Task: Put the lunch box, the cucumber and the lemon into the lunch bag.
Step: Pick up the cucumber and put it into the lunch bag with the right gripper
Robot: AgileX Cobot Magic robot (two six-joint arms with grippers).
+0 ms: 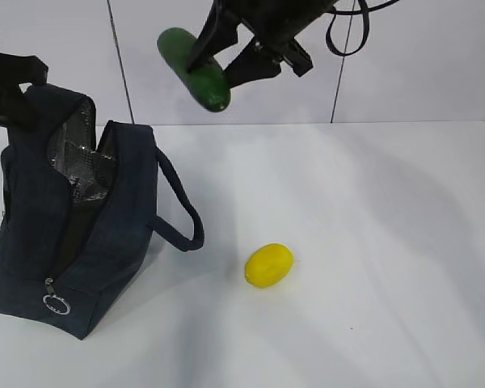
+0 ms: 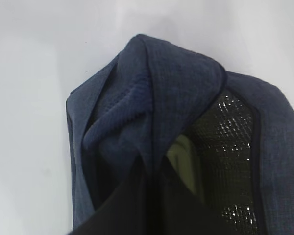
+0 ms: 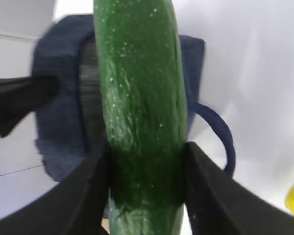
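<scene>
Lunch bag, dark navy fabric, boxy [image 1: 81, 234], stands open on the white tabletop [image 1: 372, 242]; soft walls, likely to sag. Pale green lid of the lunch box [image 2: 183, 161] shows inside. Right end effector [image 3: 146, 188] clamps the dark green cucumber [image 1: 196, 71] mid-length, airborne; firm, smooth, possibly slippery. Left end effector pinches the bag's top edge. Small yellow lemon [image 1: 268, 265] lies beside the bag; round, may roll.

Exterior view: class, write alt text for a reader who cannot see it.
The right gripper holds a cucumber in the air, above and right of an open lunch bag standing on a white table. A lemon lies on the table right of the bag.
</scene>
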